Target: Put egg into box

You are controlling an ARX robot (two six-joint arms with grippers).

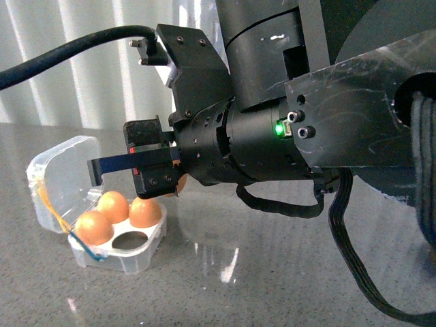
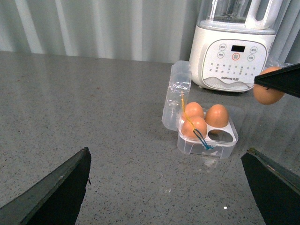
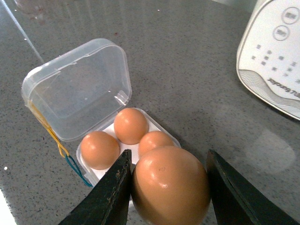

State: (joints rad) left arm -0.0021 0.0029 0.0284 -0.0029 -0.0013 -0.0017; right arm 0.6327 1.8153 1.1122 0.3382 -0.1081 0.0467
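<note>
Right arm [image 1: 272, 136] fills most of my front camera, reaching across to the left. The grey tabletop [image 1: 272, 286] lies beneath it. A blender [image 2: 232, 56] stands toward the far edge, behind the box.

My box [image 1: 139, 261] sits on the left half of the tabletop, short of that far edge. Its lid [image 3: 79, 89] is swung fully back. Three eggs [image 2: 194, 111] fill three slots, and the slot [image 1: 129, 238] nearest me on the right side is bare.

My right gripper [image 3: 169, 199] is clamped on the egg [image 3: 171, 183], one dark finger on either flank. The egg hangs in the air near the box, a little toward the blender side and above the tray. From the right wrist camera it hides the bare slot. My left gripper [image 2: 166, 159] hangs spread wide with nothing in it, well back from the box.

Yellow and blue bands [image 2: 199, 136] trail over the box's rim on the lid side.

I judge this to be the carry step: the egg is grasped and lifted, but not yet over its slot. Next I would shift it over the bare slot, lower it gently until it seats, then ease the fingers apart without knocking the neighbouring eggs or the bands.
</note>
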